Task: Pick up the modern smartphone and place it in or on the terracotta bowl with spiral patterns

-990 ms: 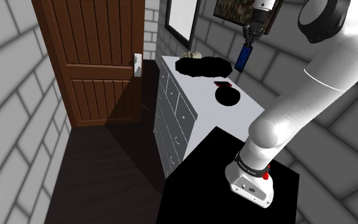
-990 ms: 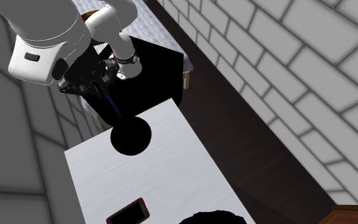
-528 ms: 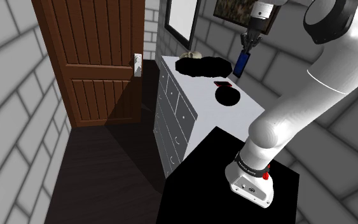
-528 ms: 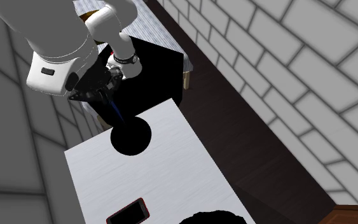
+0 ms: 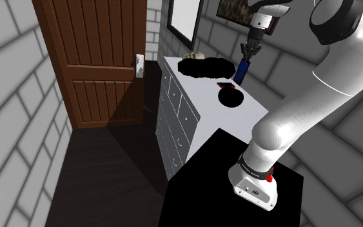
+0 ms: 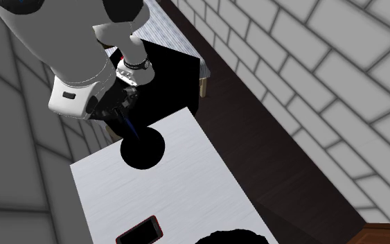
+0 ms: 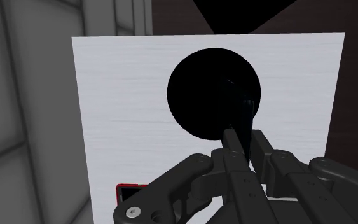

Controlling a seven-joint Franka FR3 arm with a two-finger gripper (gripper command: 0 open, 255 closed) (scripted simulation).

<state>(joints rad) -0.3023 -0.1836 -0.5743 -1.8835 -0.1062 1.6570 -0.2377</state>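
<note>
My gripper point(image 5: 247, 51) is shut on a dark blue smartphone point(image 5: 241, 71) that hangs upright from the fingers. Below it, on the white dresser top point(image 5: 202, 87), lies the bowl point(image 5: 230, 98), drawn as a flat black round shape. In the second exterior view the smartphone's point(image 6: 131, 126) lower end hangs just over the rim of the bowl point(image 6: 143, 149), under the gripper point(image 6: 120, 109). In the wrist view the gripper point(image 7: 241, 141) clasps the dark smartphone point(image 7: 242, 114) edge-on over the bowl point(image 7: 203, 102).
A red-framed phone point(image 5: 225, 85) lies flat on the dresser just beyond the bowl, also seen as the red-framed phone point(image 6: 139, 231). A black shapeless mass point(image 5: 206, 66) and a pale skull-like object point(image 5: 195, 57) sit at the far end. A brown door point(image 5: 96, 58) stands beside the dresser.
The gripper has come down with the blue smartphone, moving it closer to the black bowl. The red-framed phone and the bowl have not moved.
</note>
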